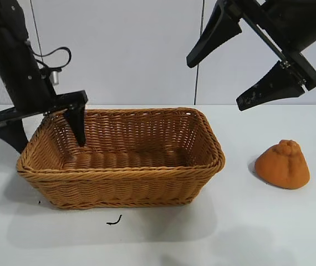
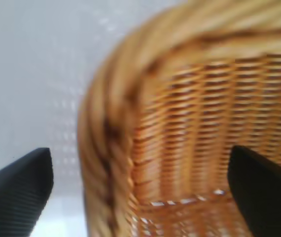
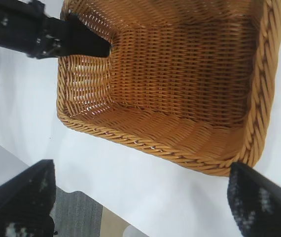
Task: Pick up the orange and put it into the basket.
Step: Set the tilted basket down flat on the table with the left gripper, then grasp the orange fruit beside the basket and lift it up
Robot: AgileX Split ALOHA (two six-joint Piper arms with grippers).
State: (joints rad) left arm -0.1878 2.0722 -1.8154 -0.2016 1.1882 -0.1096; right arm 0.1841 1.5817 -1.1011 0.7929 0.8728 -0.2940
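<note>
The orange [image 1: 283, 164] sits on the white table at the right, knobbly bump up, apart from the basket [image 1: 119, 191]. The wicker basket stands at the centre-left and holds nothing I can see. My right gripper [image 1: 219, 80] is open and empty, held high above the gap between basket and orange. My left gripper [image 1: 44, 130] is open and straddles the basket's left rim, one finger [image 1: 77, 122] inside, one [image 1: 14, 136] outside. The rim curves through the middle of the left wrist view [image 2: 106, 148]. The basket shows in the right wrist view [image 3: 180, 153]; the orange does not.
A small dark scrap [image 1: 114, 221] lies on the table in front of the basket. The table's edge [image 3: 96, 197] and the floor beyond it show in the right wrist view. The left arm's finger [image 3: 81, 42] shows over the basket's corner.
</note>
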